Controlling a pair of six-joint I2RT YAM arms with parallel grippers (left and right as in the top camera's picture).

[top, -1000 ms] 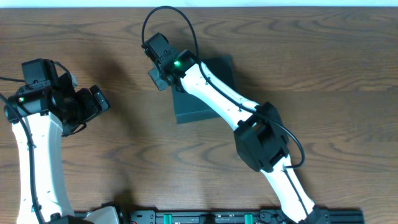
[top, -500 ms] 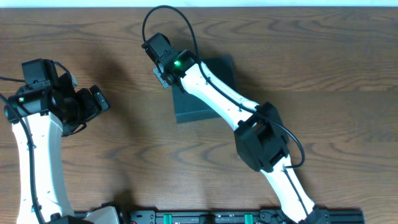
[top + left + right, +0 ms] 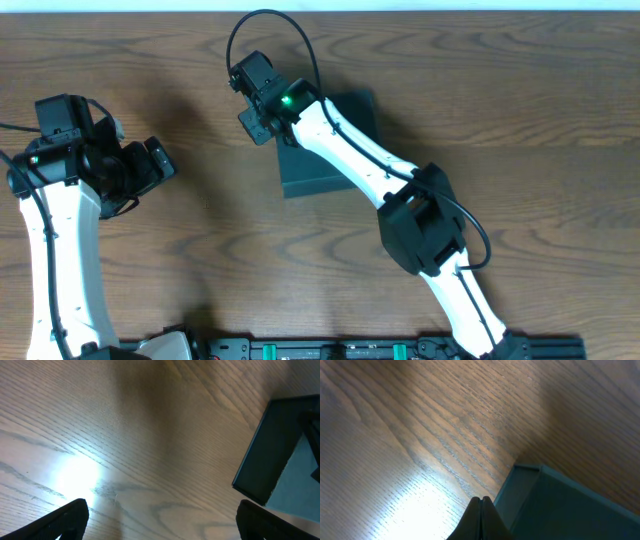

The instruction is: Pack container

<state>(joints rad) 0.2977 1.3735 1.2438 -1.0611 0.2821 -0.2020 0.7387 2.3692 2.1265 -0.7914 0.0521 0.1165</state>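
The container [image 3: 318, 172] is a dark teal box lying mid-table, partly under my right arm. It also shows at the right edge of the left wrist view [image 3: 272, 445] and at the lower right of the right wrist view [image 3: 560, 505]. My right gripper [image 3: 255, 118] is beside the box's far left corner; its fingers [image 3: 481, 519] are pressed together with nothing between them. My left gripper [image 3: 160, 165] hovers over bare table well left of the box, its fingers [image 3: 65, 519] spread wide and empty.
Wood-grain table [image 3: 520, 110] all round. My right arm [image 3: 360, 165] stretches diagonally across the box. A black rail [image 3: 330, 350] runs along the table's front edge. No snack packets are in view.
My right gripper has stayed beside the box at its far left corner. The left arm and the box have not moved.
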